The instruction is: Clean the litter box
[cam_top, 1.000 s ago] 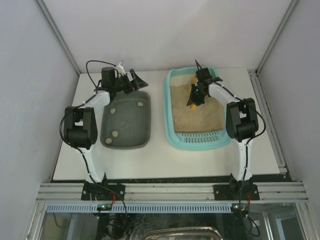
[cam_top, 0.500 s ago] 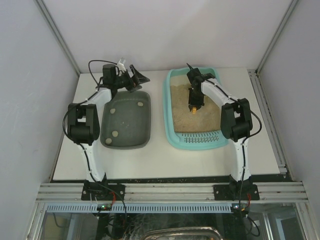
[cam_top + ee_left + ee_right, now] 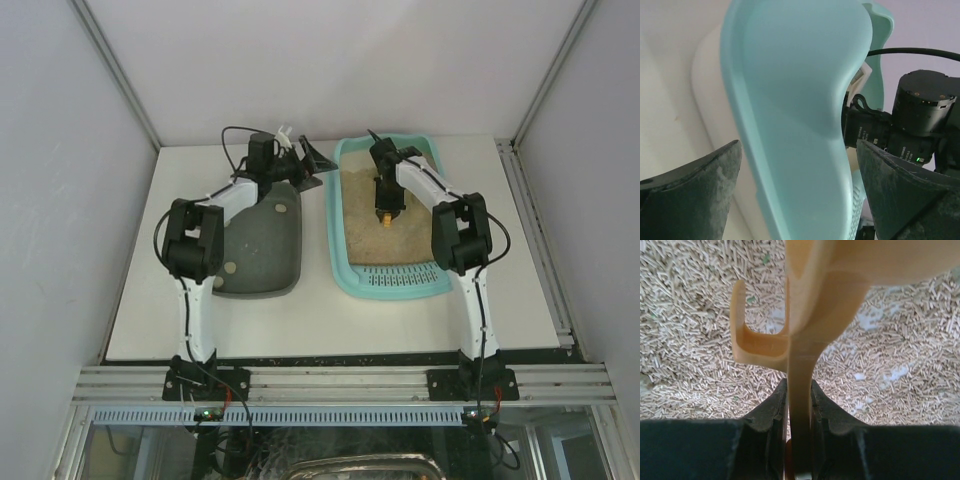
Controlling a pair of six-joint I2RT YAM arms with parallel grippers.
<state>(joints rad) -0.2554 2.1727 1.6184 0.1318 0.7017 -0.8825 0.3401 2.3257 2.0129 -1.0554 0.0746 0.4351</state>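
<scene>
The light-turquoise litter box (image 3: 341,270) lies right of centre, filled with beige pellet litter (image 3: 400,240). My right gripper (image 3: 386,200) hangs over the litter in its far half, shut on the handle of an orange-yellow scoop (image 3: 805,315); its fingers (image 3: 771,412) pinch the handle from both sides just above the pellets (image 3: 685,315). My left gripper (image 3: 306,165) is open at the box's far left corner. In the left wrist view the turquoise rim (image 3: 795,100) stands between the spread fingers (image 3: 690,190); whether they touch it cannot be told.
A dark grey-green tray (image 3: 262,268) sits left of the litter box, with small pale lumps (image 3: 232,268) in it, and my left arm stretches over it. White enclosure walls close in the back and sides. The right arm's wrist (image 3: 920,120) shows beyond the rim.
My left gripper has swung right from the grey tray's far edge to the litter box's far left corner. The right gripper, still holding the scoop, has shifted slightly left over the litter.
</scene>
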